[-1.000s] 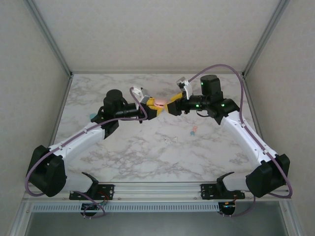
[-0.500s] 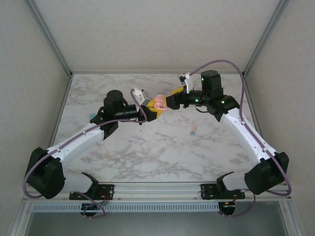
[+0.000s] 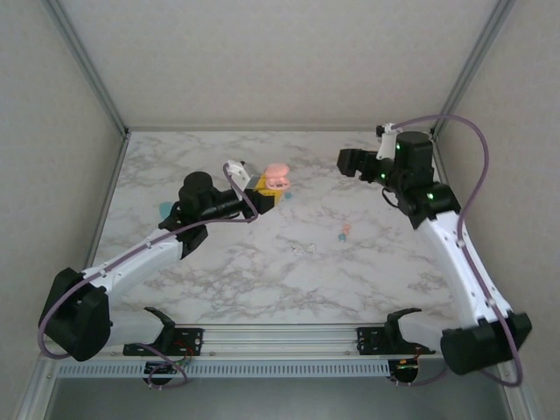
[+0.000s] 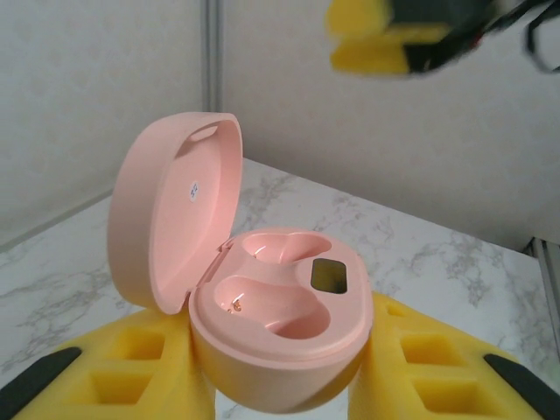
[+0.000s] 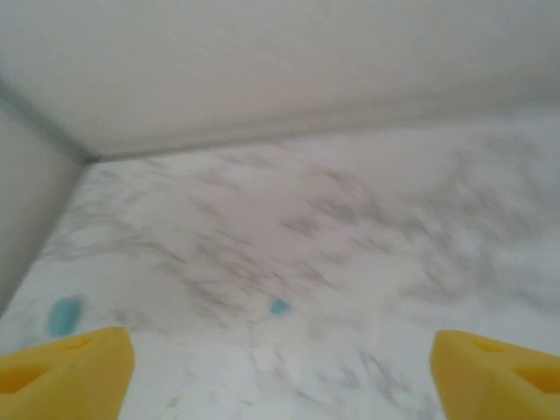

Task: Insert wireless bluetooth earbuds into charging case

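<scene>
My left gripper (image 4: 280,385) is shut on the base of a pink charging case (image 4: 278,337), its yellow fingers (image 4: 131,367) pressing both sides. The lid (image 4: 171,219) stands open and both wells are empty. From above, the case (image 3: 276,178) is held above the table's middle by the left gripper (image 3: 262,190). My right gripper (image 3: 344,162) hangs apart to the right, open and empty; its view has its yellow fingertips (image 5: 70,372) wide apart over the marble. A pink and a teal earbud (image 3: 344,232) lie together on the table, white ones (image 3: 304,249) nearer. Another teal earbud (image 5: 278,306) lies ahead of the right gripper.
A teal case (image 3: 164,208) lies at the left by the left arm, blurred in the right wrist view (image 5: 63,315). The marble table (image 3: 262,280) is walled on three sides. The right gripper's yellow finger (image 4: 385,39) shows blurred high in the left wrist view.
The right gripper has let go at the pink case, opened wide and drawn back to the right. The case's lid now stands open. The left gripper still holds the case.
</scene>
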Motion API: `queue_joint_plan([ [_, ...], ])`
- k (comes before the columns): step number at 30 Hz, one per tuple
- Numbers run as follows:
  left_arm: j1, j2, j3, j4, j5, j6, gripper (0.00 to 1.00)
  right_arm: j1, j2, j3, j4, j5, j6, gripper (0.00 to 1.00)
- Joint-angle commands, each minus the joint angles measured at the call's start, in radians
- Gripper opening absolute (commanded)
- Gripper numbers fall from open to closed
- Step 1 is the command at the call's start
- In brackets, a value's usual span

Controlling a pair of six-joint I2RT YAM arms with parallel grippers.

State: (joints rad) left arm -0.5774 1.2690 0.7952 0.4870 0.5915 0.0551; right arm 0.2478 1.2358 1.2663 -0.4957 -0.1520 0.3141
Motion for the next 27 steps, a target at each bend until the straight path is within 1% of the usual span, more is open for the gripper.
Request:
queue_joint_plan([
  [1,-0.007,-0.04,-0.023,0.077,-0.053,-0.032,0.14,-0.048,0.141,-0.053,-0.216,0.051,0.076,0.76],
  [3,-0.007,-0.051,-0.03,0.076,-0.064,-0.033,0.14,-0.047,0.205,-0.069,-0.245,0.039,0.063,0.65],
  [5,-0.007,-0.064,-0.036,0.075,-0.075,-0.035,0.14,-0.048,0.251,-0.097,-0.238,0.016,0.056,0.57],
  [8,-0.007,-0.075,-0.037,0.068,-0.083,-0.035,0.15,-0.048,0.328,-0.116,-0.244,0.017,0.039,0.47],
  [9,-0.007,-0.077,-0.038,0.067,-0.085,-0.034,0.15,-0.048,0.353,-0.116,-0.249,0.019,0.039,0.45],
  [13,-0.007,-0.078,-0.035,0.062,-0.088,-0.034,0.15,-0.046,0.41,-0.134,-0.228,-0.006,0.074,0.44],
  [20,-0.007,-0.065,-0.023,0.051,-0.091,-0.028,0.15,-0.046,0.454,-0.172,-0.161,-0.032,0.139,0.45],
  [27,-0.007,-0.053,-0.013,0.049,-0.09,-0.026,0.15,-0.045,0.497,-0.199,-0.078,-0.089,0.183,0.44],
])
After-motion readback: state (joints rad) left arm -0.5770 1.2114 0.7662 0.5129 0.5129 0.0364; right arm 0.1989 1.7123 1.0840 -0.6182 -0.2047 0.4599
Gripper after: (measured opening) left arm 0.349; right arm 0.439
